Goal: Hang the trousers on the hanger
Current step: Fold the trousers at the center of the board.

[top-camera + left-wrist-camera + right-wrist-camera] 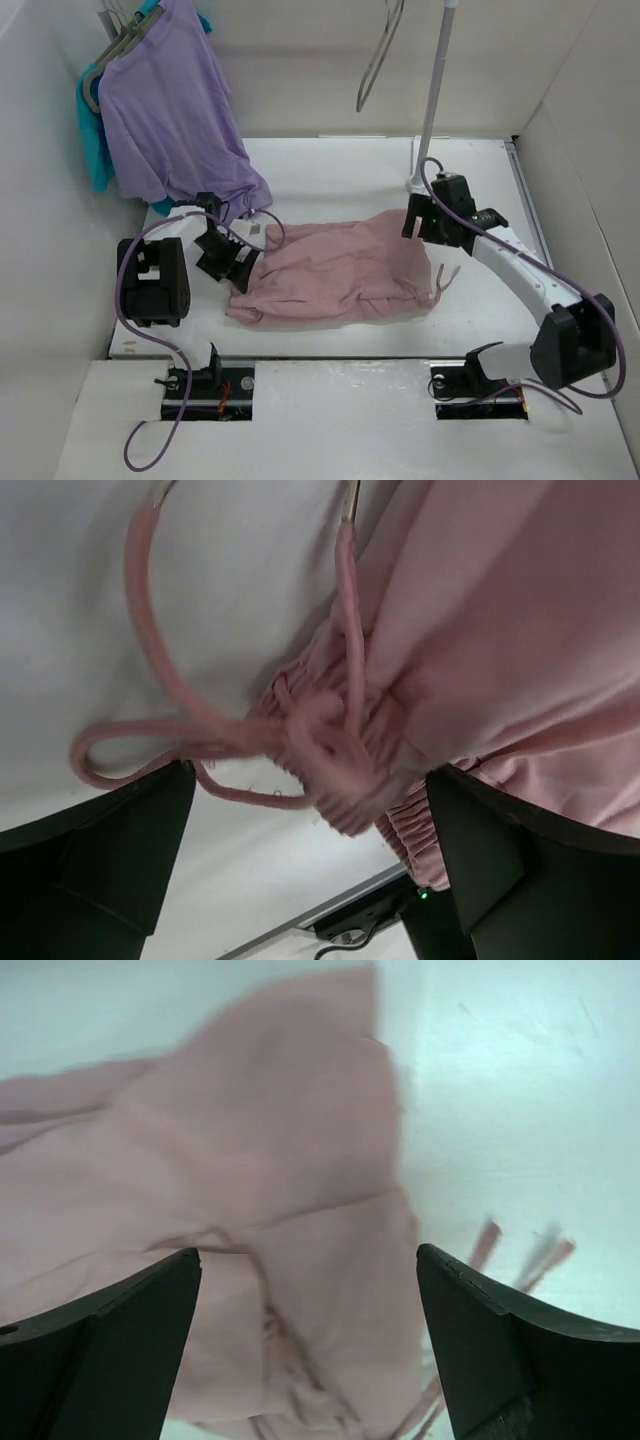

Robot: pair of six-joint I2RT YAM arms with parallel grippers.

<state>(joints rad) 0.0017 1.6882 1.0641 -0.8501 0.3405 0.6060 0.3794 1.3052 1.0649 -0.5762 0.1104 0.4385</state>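
Note:
The pink trousers [340,270] lie crumpled flat on the white table. The thin grey hanger [378,52] hangs bare at the top, by the white pole. My left gripper [237,262] is open at the trousers' left end; in the left wrist view its fingers [110,850] straddle the gathered waistband [345,770] and knotted drawstring [160,730]. My right gripper [425,232] is open just above the trousers' right end; in the right wrist view the pink cloth [270,1210] lies below and between its fingers [500,1350].
A purple shirt [170,110] and a teal shirt [95,140] hang on thicker hangers at the top left, close to my left arm. A white pole [435,90] stands at the back behind my right gripper. White walls close in on both sides.

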